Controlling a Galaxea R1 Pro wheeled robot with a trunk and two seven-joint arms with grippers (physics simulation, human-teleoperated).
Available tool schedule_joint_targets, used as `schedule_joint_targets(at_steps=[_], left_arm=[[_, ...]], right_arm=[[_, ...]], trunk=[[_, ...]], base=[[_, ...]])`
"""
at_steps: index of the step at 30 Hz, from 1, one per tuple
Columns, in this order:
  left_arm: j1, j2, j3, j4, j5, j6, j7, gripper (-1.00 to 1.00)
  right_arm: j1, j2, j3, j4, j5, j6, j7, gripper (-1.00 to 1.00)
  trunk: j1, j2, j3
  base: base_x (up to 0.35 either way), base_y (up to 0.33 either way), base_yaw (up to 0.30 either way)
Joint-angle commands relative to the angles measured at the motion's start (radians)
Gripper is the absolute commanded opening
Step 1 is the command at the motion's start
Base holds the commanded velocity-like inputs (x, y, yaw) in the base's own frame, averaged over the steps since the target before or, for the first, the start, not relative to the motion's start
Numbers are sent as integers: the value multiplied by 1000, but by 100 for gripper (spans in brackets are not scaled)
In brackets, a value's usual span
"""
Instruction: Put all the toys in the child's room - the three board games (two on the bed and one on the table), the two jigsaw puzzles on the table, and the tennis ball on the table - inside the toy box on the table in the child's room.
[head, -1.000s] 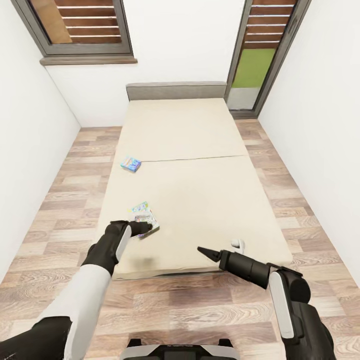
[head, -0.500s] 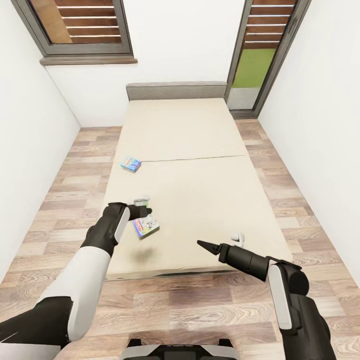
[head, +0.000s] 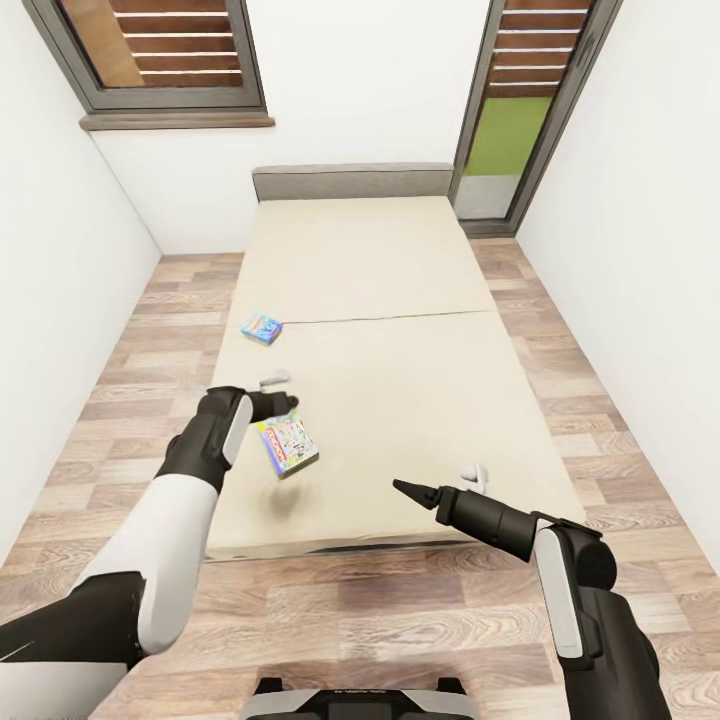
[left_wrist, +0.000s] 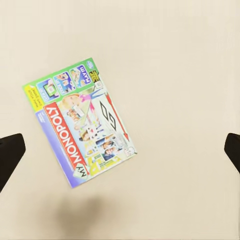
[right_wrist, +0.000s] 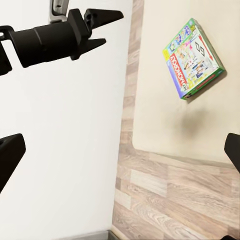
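Note:
Two board games lie on the beige bed (head: 400, 370). A small blue box (head: 262, 327) sits near the bed's left edge, halfway up. A pale green multicoloured Monopoly box (head: 287, 446) lies flat nearer me, also in the left wrist view (left_wrist: 82, 122) and the right wrist view (right_wrist: 193, 58). My left gripper (head: 285, 390) hovers open just beyond and above the Monopoly box, its fingertips (left_wrist: 10, 150) spread wide and not touching it. Over the bed's near right part, my right gripper (head: 438, 481) is open and holds nothing. The table and toy box are out of view.
Strips of wooden floor (head: 130, 400) run along both sides of the bed between white walls. A dark grey headboard (head: 350, 182) stands at the far end, with a window (head: 165, 50) at the back left and a glass door (head: 515, 110) at the back right.
My left gripper has risen and drawn away from the Monopoly box, which it touched a second ago. The box now lies slightly shifted on the bed. The right gripper edged up a little.

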Motion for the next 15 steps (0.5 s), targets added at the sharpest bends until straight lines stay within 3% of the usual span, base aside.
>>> schedule_joint_targets(at_steps=[1, 9, 15], left_arm=[[-1, -1, 12, -1, 1, 3, 0, 100], [-3, -1, 23, -1, 0, -6, -2, 100], [-3, -2, 22, -1, 1, -6, -2, 100]], right_arm=[[-1, 2, -1, 0, 4, 4, 7, 100], [0, 7, 4, 0, 4, 2, 6, 100], [1, 9, 7, 0, 4, 5, 5, 100]], trunk=[[1, -2, -1], [1, -2, -1], [1, -2, -1]], base=[[0, 0, 0], [10, 3, 0], [164, 96, 0]])
